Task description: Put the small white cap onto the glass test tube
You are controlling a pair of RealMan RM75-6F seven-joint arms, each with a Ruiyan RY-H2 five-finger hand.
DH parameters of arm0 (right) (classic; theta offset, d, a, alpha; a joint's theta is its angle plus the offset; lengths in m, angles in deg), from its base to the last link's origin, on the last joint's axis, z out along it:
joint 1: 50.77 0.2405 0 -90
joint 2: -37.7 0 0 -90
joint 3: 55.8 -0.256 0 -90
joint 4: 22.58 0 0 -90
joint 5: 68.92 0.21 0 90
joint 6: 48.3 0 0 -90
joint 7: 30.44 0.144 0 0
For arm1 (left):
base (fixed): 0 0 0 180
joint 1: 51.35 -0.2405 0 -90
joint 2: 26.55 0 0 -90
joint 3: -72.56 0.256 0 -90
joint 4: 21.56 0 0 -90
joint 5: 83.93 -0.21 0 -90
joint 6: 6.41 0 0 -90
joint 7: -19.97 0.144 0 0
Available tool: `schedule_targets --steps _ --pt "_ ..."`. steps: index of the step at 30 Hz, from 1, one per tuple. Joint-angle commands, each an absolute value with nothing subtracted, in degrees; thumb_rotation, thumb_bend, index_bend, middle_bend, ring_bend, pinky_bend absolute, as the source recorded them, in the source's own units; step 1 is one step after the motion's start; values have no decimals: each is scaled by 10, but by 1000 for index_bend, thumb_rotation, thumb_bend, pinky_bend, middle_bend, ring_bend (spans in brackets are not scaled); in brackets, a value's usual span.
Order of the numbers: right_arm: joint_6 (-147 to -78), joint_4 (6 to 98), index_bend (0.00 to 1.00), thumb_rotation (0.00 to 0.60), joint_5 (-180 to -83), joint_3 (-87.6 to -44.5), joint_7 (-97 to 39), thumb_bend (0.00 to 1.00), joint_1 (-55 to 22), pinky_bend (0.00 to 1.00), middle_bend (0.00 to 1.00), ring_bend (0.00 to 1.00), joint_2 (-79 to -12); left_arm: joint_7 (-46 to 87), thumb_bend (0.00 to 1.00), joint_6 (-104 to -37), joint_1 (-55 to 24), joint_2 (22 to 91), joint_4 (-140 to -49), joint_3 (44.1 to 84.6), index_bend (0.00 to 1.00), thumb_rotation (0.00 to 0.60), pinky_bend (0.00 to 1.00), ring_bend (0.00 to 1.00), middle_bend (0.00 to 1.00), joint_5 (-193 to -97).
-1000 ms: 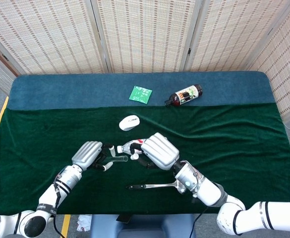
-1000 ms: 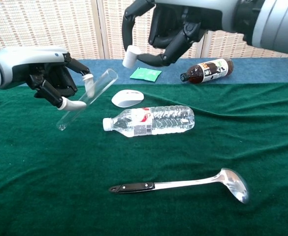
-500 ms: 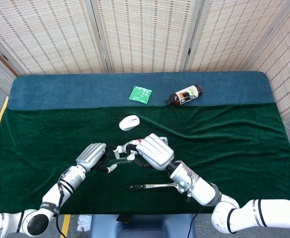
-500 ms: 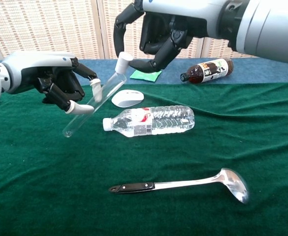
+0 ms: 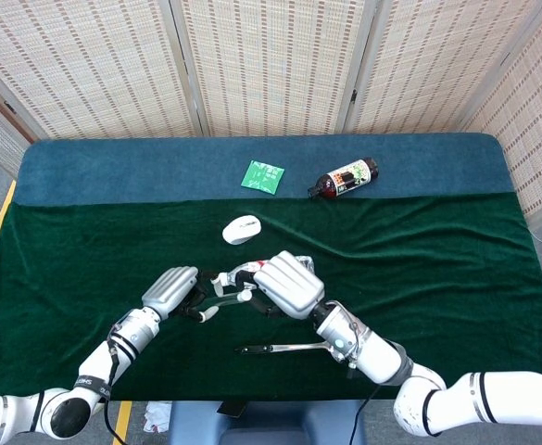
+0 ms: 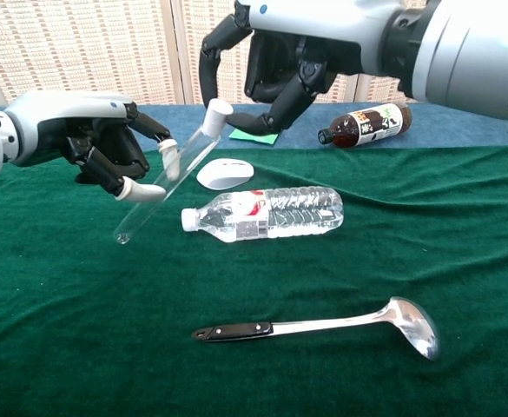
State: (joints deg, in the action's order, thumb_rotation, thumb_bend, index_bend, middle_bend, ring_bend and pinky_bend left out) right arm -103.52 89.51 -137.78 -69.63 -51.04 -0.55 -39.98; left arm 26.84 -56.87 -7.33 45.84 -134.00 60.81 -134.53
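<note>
Test tube [image 6: 161, 184]: held in the air above the desk [image 6: 80, 330], long axis slanted; rounded closed end points down and left, mouth points up and right.
Left hand [image 6: 106, 143]: fingers [image 6: 141, 189] grasp the test tube near its middle.
White cap [image 6: 216, 115]: sits at the tube's upper mouth; whether fully seated cannot be told.
Right hand [image 6: 275, 69]: fingers curled, pinching the white cap from above.
Water bottle [image 6: 267, 213]: lying on its side on the green desk cloth, just below the hands.
Ladle [image 6: 323, 326]: lying nearer the camera, bowl to the right.
White mouse [image 6: 225, 174]: behind the water bottle.
Brown bottle [image 6: 365, 124]: lying at the back.
Green packet [image 5: 263, 176]: flat at the back.
</note>
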Motion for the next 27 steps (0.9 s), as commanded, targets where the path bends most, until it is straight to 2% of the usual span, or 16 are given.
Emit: schedule_targets --steps 1,27 --pt "-1035 893 738 600 -1376 -696 -511 582 -4 1000 1000 1000 -402 266 527 -569 -73 458 -1340 609 739 600 900 953 952 -1345" --pt "-1039 872 740 600 -1365 -694 -532 583 22 1000 1000 1000 -433 198 535 -528 -65 421 -1350 604 752 600 906 961 960 -1356"
